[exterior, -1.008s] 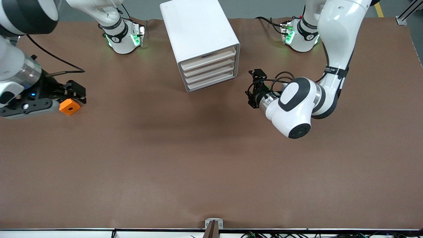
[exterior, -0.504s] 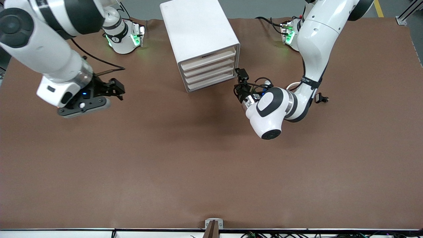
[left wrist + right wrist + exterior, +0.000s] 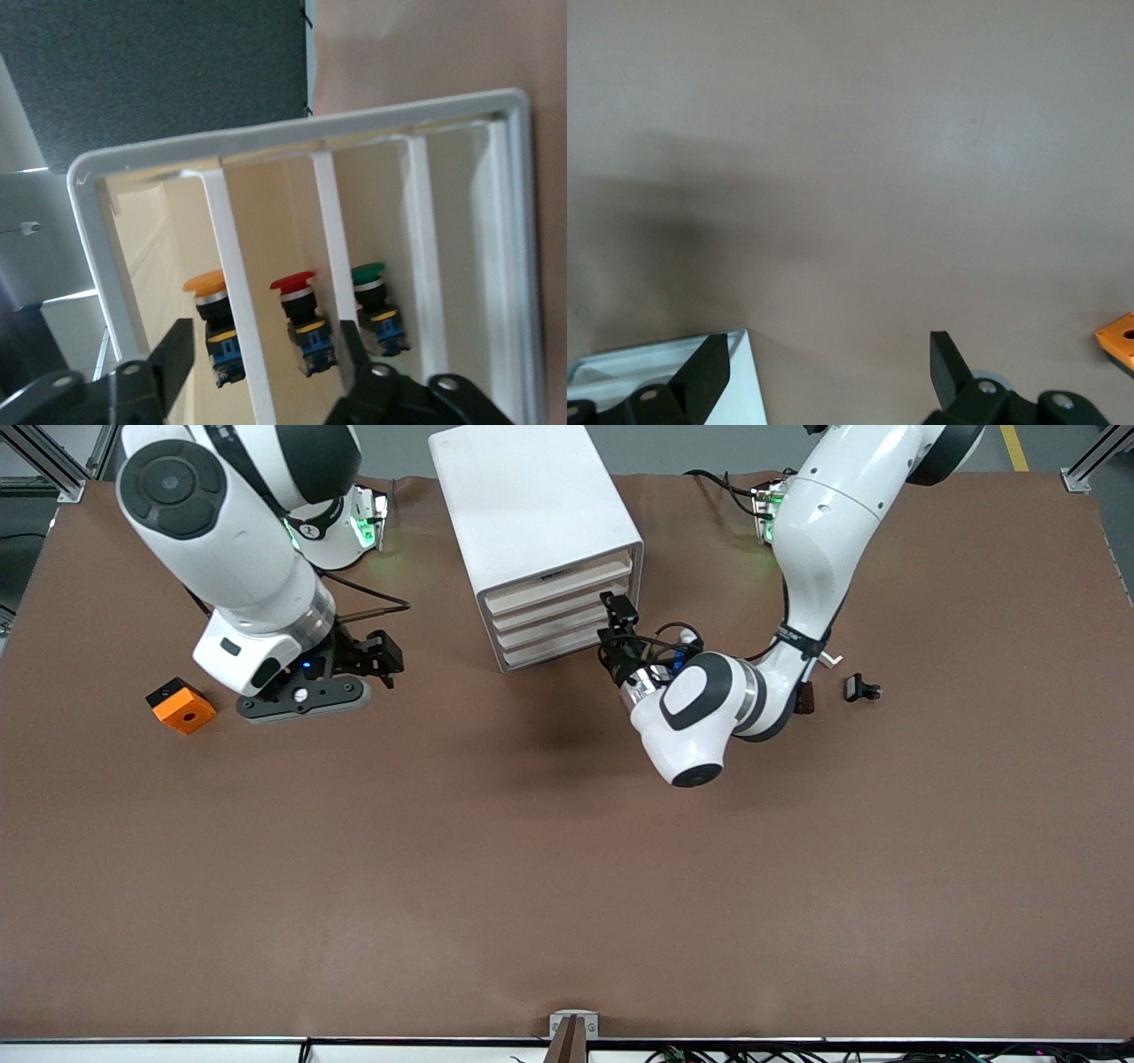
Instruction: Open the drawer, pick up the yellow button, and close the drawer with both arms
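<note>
The white four-drawer cabinet point(image 3: 540, 540) stands on the brown worktop point(image 3: 532, 850) between the two arms' bases, its four shallow white drawers point(image 3: 560, 615) stacked and all pushed in. Through the drawer fronts the left wrist view shows three small push-buttons in a row, one per drawer: the button point(image 3: 213, 323) with a round orange-yellow cap on a black-and-blue body, a red-capped button point(image 3: 301, 319) and a green-capped button point(image 3: 376, 305).

The left tool point(image 3: 613, 631) is at the cabinet's front, at the corner toward the left arm's end of the worktop; its fingers point(image 3: 177, 354) stand apart and grasp nothing, with the drawer fronts between them and the buttons.

The right tool point(image 3: 381, 657) hangs high over bare worktop beside the cabinet, toward the right arm's end, its fingers point(image 3: 709, 372) spread wide and empty.

An orange square block point(image 3: 181, 706) with a hole lies toward the right arm's end. A small black clip point(image 3: 861, 688) lies toward the left arm's end.
</note>
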`<move>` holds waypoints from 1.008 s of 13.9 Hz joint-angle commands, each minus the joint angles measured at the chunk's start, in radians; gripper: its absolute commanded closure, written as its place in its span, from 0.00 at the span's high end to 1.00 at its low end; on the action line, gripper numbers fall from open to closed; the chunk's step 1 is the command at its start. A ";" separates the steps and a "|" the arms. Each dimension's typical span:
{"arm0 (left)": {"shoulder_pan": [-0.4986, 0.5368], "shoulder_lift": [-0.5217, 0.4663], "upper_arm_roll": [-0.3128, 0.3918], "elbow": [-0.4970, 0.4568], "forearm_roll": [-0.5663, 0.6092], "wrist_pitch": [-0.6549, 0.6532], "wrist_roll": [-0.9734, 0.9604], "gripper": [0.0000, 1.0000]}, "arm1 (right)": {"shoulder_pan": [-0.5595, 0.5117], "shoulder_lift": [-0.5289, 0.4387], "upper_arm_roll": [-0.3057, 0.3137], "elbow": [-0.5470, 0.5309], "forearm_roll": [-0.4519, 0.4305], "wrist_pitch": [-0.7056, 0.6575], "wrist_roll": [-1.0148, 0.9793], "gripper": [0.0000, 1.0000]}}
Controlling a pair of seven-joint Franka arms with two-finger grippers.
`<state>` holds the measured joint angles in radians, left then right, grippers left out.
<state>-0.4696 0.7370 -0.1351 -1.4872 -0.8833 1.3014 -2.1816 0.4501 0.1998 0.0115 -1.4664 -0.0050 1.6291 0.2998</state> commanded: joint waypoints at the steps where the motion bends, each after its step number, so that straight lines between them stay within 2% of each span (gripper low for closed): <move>1: -0.027 0.022 0.005 0.025 -0.049 -0.013 -0.020 0.63 | 0.038 0.024 -0.007 0.021 0.002 0.017 0.077 1.00; 9: -0.093 0.038 0.012 0.021 -0.101 -0.010 -0.082 0.60 | 0.065 0.033 -0.007 0.023 0.002 0.023 0.144 1.00; 10: -0.095 0.047 0.012 0.021 -0.101 -0.010 -0.095 0.49 | 0.067 0.033 -0.007 0.023 0.002 0.023 0.144 1.00; 13: -0.093 0.068 0.012 0.022 -0.112 -0.010 -0.118 0.31 | 0.062 0.033 -0.007 0.023 0.003 0.022 0.144 1.00; 14: -0.090 0.070 0.014 0.022 -0.114 -0.010 -0.119 0.20 | 0.059 0.033 -0.007 0.023 0.002 0.020 0.144 1.00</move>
<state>-0.5545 0.7874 -0.1339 -1.4870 -0.9700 1.3015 -2.2781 0.5069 0.2227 0.0098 -1.4648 -0.0050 1.6559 0.4249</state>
